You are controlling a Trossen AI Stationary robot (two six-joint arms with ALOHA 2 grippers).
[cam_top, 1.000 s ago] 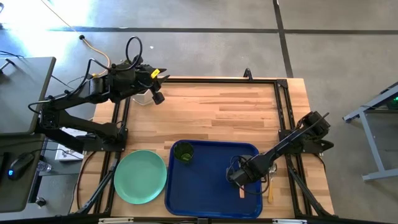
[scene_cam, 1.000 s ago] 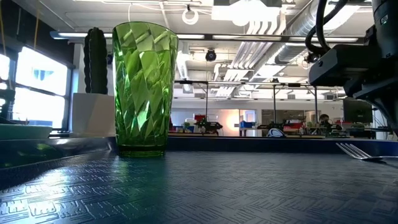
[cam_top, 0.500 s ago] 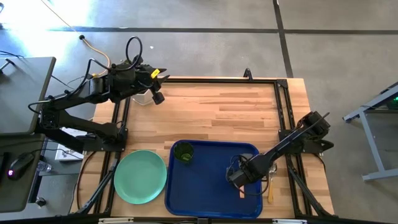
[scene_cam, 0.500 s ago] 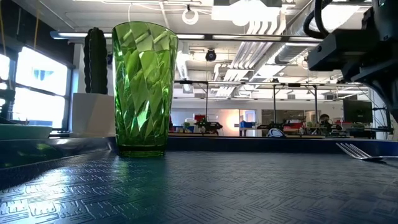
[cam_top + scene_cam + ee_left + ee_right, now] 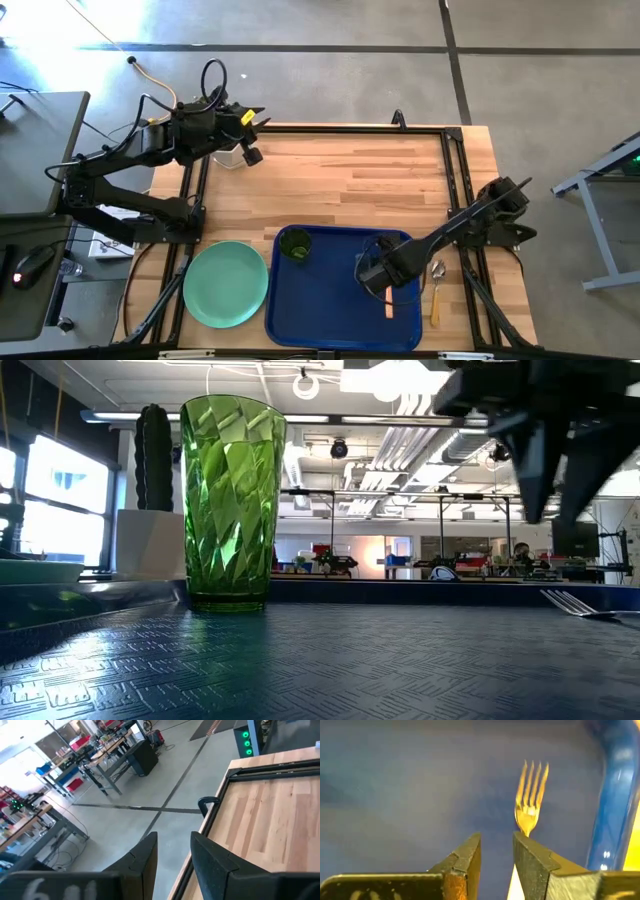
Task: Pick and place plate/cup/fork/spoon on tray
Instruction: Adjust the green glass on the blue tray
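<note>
Lifted my right pincer (image 5: 368, 275) off fork (image 5: 389, 303), now on tray (image 5: 320, 300); fingers slightly apart, empty, freeing me for spoon (image 5: 436, 290).

One plate (image 5: 225, 284), cup (image 5: 294, 244), fork (image 5: 530, 800), spoon (image 5: 436, 290), tray (image 5: 325, 300).

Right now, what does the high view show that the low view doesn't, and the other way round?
Only the high view shows the whole mint-green plate on the table beside the tray, the spoon off the tray's right rim, and the left pincer waiting at the table's far left corner. Only the low view shows a cactus in a white pot. Both show the cup and fork on the blue tray, with the right pincer above it.
</note>
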